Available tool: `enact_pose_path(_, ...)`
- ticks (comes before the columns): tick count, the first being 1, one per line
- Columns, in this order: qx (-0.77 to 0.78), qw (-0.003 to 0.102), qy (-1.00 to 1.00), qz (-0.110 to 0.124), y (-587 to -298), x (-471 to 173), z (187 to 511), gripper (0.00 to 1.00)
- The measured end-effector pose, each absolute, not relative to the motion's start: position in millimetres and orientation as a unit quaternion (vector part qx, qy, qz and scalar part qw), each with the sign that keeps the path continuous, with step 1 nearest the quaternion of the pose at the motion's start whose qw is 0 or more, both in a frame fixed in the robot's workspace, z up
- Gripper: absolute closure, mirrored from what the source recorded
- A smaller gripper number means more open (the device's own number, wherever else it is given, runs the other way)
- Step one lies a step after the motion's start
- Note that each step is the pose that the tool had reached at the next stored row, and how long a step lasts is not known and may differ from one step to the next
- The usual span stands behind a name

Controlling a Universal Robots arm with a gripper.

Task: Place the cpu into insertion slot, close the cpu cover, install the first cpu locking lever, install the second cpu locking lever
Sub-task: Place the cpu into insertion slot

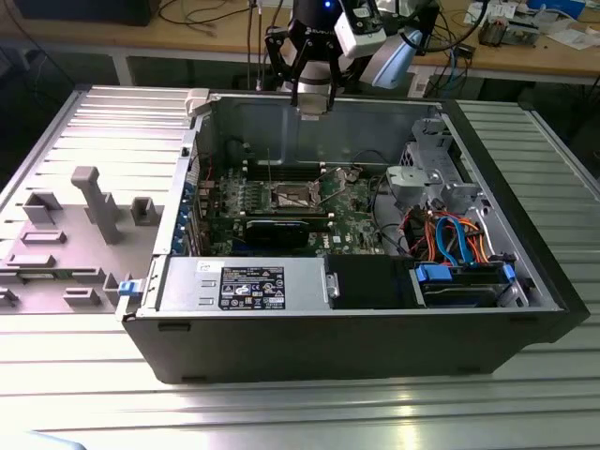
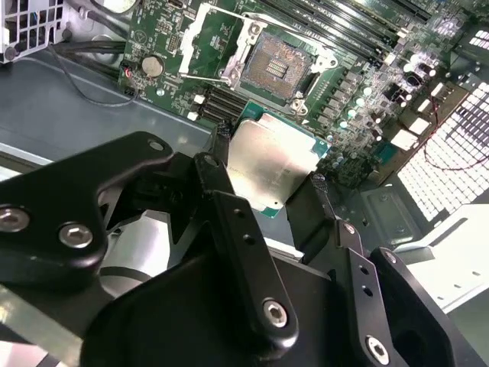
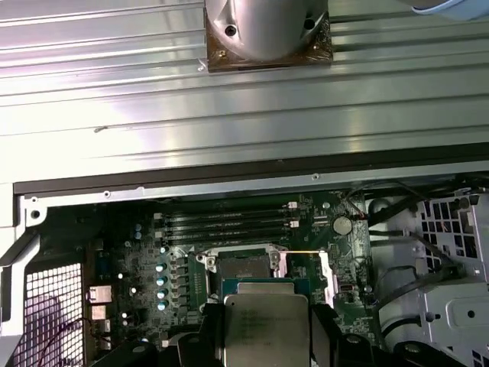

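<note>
My gripper [image 1: 312,105] hangs over the back wall of the open computer case [image 1: 375,342], shut on the cpu [image 2: 271,164], a flat silver-grey square held by its edges between the two black fingers [image 2: 221,145]. In the first wrist view the cpu [image 3: 265,325] sits just short of the insertion slot [image 3: 243,264]. The insertion slot [image 2: 279,67] lies bare on the green board, dark centre showing, well below the chip. The cpu cover [image 2: 191,34] is swung open beside the socket, and thin lever wires stand up around it [image 1: 323,174].
A black card [image 1: 277,230] lies in front of the socket, and long memory slots [image 3: 229,225] lie behind it. The power supply [image 1: 244,286] fills the front, with a drive cage and coloured cables [image 1: 450,244] at the exterior view's right. A grey fixture tray [image 1: 75,225] sits outside the case.
</note>
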State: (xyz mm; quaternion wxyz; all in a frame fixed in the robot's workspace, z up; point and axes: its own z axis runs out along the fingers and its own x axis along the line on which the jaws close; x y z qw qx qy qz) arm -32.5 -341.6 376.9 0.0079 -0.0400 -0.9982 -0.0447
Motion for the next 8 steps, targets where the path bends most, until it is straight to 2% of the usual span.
enact_pose_path(8, -0.082, 0.006, -0.996, -0.045, -341.7, -32.5, 375.5, 0.45)
